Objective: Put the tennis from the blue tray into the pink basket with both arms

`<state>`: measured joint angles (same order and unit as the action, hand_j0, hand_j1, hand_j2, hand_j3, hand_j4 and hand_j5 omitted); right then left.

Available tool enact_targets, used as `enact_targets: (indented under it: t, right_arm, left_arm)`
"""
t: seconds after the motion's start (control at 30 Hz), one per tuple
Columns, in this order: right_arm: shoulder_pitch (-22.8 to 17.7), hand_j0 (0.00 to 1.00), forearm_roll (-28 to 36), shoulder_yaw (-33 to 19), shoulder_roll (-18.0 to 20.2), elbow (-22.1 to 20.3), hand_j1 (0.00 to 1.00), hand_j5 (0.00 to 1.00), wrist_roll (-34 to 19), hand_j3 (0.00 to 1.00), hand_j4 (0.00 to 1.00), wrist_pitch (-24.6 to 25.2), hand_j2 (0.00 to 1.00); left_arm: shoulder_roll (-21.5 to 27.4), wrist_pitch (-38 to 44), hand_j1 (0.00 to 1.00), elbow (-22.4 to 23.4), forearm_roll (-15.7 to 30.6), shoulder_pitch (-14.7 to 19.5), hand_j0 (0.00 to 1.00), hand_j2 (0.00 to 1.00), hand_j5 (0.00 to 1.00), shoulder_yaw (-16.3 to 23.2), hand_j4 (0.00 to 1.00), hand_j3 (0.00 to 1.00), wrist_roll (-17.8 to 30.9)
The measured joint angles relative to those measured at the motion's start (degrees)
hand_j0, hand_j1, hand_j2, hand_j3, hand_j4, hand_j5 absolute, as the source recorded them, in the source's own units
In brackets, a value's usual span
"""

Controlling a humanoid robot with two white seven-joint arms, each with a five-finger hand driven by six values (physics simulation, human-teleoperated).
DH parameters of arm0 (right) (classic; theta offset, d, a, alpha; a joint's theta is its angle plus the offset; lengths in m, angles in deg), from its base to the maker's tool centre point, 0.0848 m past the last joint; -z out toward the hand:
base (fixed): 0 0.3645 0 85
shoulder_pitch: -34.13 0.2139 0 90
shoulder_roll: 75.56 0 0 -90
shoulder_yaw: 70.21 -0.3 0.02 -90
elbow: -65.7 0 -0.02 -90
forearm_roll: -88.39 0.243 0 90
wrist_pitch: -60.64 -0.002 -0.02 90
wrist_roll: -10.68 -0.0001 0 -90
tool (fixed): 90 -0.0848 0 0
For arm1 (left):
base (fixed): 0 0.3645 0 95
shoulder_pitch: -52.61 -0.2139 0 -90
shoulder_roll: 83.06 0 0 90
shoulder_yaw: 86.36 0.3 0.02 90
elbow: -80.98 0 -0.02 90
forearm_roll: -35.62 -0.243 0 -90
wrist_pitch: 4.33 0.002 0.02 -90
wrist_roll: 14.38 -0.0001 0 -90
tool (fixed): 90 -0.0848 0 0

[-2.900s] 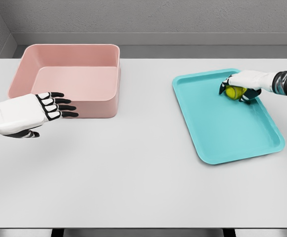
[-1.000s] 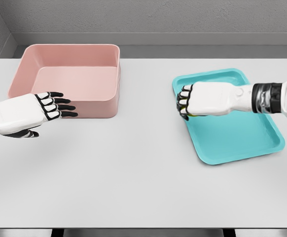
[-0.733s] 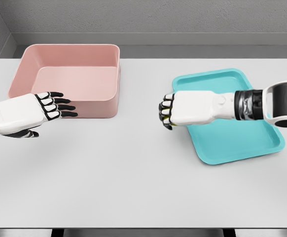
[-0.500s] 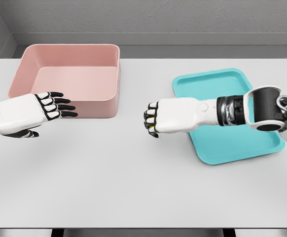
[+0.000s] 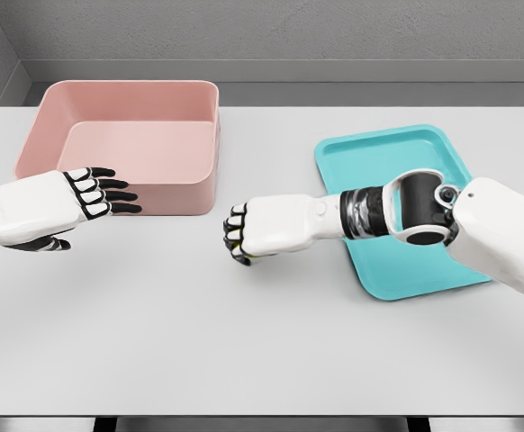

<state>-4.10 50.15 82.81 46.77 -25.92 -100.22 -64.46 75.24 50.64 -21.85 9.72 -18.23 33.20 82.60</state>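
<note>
While the left hand (image 5: pixel 41 209) hovers, fingers apart, the right hand (image 5: pixel 262 229) fists (contents hidden) above the white table (image 5: pixel 262 342).

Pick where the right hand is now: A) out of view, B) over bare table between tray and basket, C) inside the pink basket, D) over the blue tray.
B: the right hand, its fingers curled, sits above the white table, clear of the turquoise rectangular plastic tray and short of the pink rectangular plastic basket.

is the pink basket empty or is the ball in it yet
Empty: the basket shows only its bare pink floor. The right hand is a closed fist over the table, short of it.
</note>
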Motion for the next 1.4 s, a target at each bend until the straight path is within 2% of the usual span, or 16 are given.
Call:
enact_targets:
  t: [0.27, 0.43, 0.5, 0.63, 0.9, 1.33, 1.4]
  right_arm:
    - [-0.79, 0.48, -0.28, 0.24, -1.76, 2.79, 0.48, 0.48, 0.19, 0.48, 0.48, 0.0, 0.48]
    - [-1.23, 0.73, -0.87, 0.31, -1.85, 3.0, 0.73, 0.73, -0.1, 0.73, 0.73, -0.01, 0.73]
    - [-1.23, 0.77, -0.93, 0.31, -1.84, 3.03, 0.77, 0.77, -0.21, 0.77, 0.77, -0.01, 0.77]
    - [-1.32, 0.78, -0.98, 0.31, -1.77, 3.1, 0.78, 0.78, -0.28, 0.78, 0.78, 0.0, 0.78]
    - [-1.67, 0.93, -0.97, 0.3, -1.53, 3.1, 0.93, 0.93, -0.33, 0.93, 0.93, 0.0, 0.93]
    - [-1.85, 0.94, -0.98, 0.23, -1.17, 3.32, 0.94, 0.94, -0.39, 0.94, 0.94, 0.0, 0.94]
    - [-1.76, 0.97, -0.89, 0.02, -0.2, 3.39, 0.97, 0.97, -0.36, 0.97, 0.97, 0.01, 0.97]
  left_arm:
    - [-0.01, 0.0, 1.0, 0.0, -0.03, 0.0, 1.0, 1.0, 1.0, 0.0, 1.0, 1.0, 0.0]
    - [-0.07, 0.0, 1.0, 0.0, -0.04, 0.0, 1.0, 1.0, 1.0, 0.0, 1.0, 1.0, 0.01]
    - [-0.07, 0.0, 1.0, 0.0, -0.04, 0.0, 1.0, 1.0, 1.0, 0.0, 1.0, 1.0, 0.02]
    - [-0.07, 0.0, 1.0, -0.01, -0.04, 0.0, 1.0, 1.0, 1.0, 0.01, 1.0, 1.0, 0.03]
    - [-0.16, 0.0, 1.0, -0.06, -0.04, 0.0, 1.0, 1.0, 1.0, 0.0, 1.0, 1.0, 0.01]
    - [-0.08, 0.0, 1.0, -0.04, -0.04, 0.09, 1.0, 1.0, 1.0, 0.0, 1.0, 1.0, 0.05]
    - [-0.12, 0.0, 1.0, -0.03, -0.04, 0.18, 1.0, 1.0, 1.0, 0.0, 1.0, 1.0, 0.05]
